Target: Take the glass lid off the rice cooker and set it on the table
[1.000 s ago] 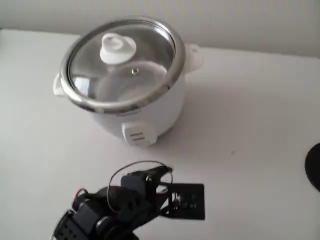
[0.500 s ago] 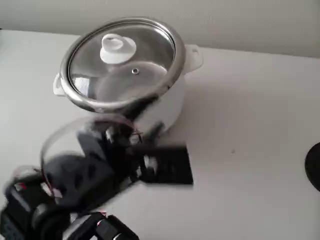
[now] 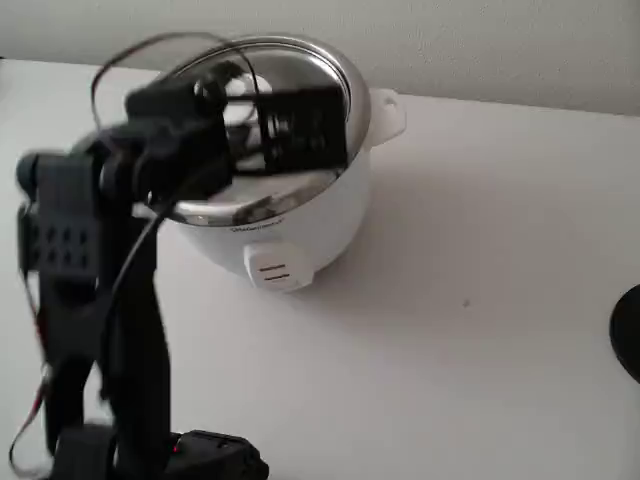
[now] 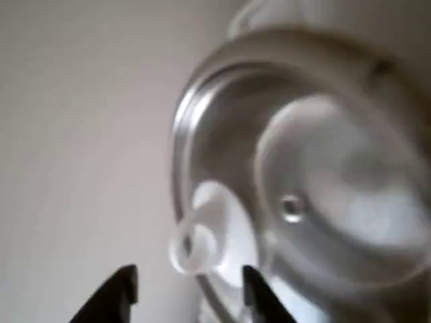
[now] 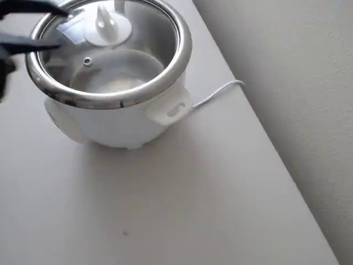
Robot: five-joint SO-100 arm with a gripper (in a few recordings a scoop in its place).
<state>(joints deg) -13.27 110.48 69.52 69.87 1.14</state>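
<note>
Wrist view puts the gripper (image 4: 188,295) just short of the white knob (image 4: 202,235), its two dark fingertips (image 4: 118,289) spread apart with nothing between them; the glass lid (image 4: 316,195) sits closed on the rice cooker (image 3: 290,225) — seen also in the overhead view (image 5: 110,55); the cooker stands on the white table (image 3: 480,330), a thin white cord (image 5: 215,94) trailing beside it.

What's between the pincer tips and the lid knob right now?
Nothing. In the wrist view the open pincer sits just short of the white knob of the glass lid, with only a bare gap between; the lid is on the rice cooker.
</note>
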